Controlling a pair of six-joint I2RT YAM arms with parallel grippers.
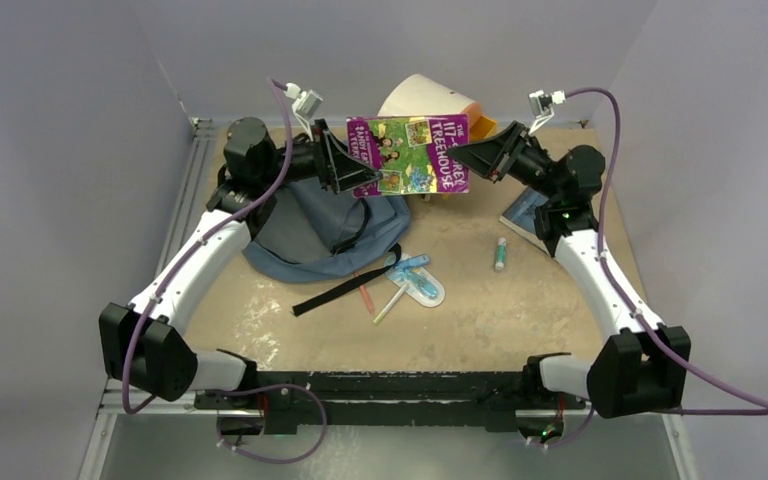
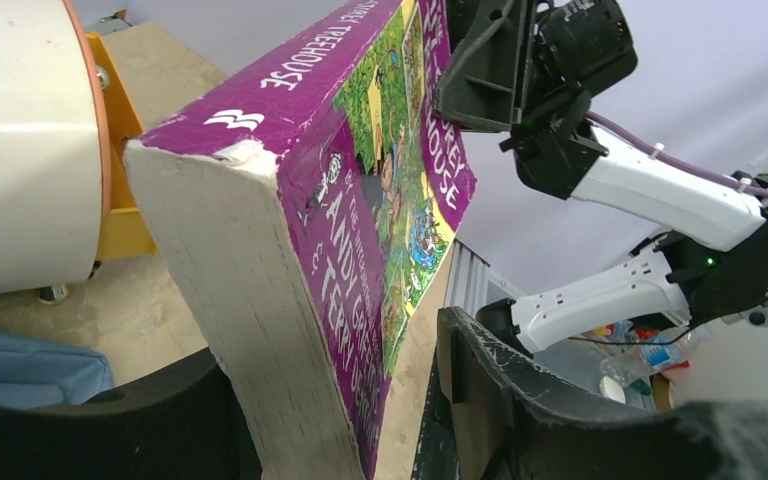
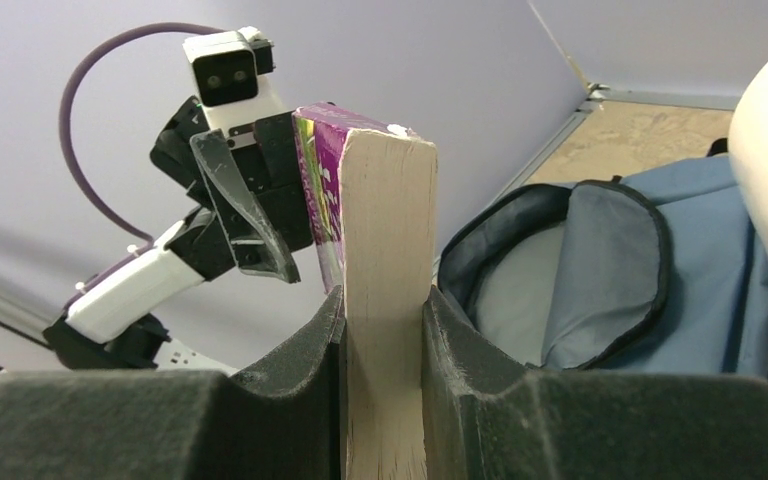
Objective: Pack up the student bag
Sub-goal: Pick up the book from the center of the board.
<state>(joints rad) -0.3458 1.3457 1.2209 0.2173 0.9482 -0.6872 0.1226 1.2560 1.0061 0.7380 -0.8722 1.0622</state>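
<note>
Purple paperback book (image 1: 410, 153) held aloft near the table's (image 1: 520, 310) far edge.
I see my right gripper (image 3: 385, 330) pinching its page edge; left gripper (image 1: 355, 168) spread around the opposite end; slate-blue fabric backpack (image 1: 310, 235) lies unzipped below, toward the far-left corner.

place: robot lab cell | signs: worn table (image 1: 500, 320) boxed by 3 plain walls (image 1: 60, 150) (aluminium rail (image 1: 192, 175) at edge)
</note>
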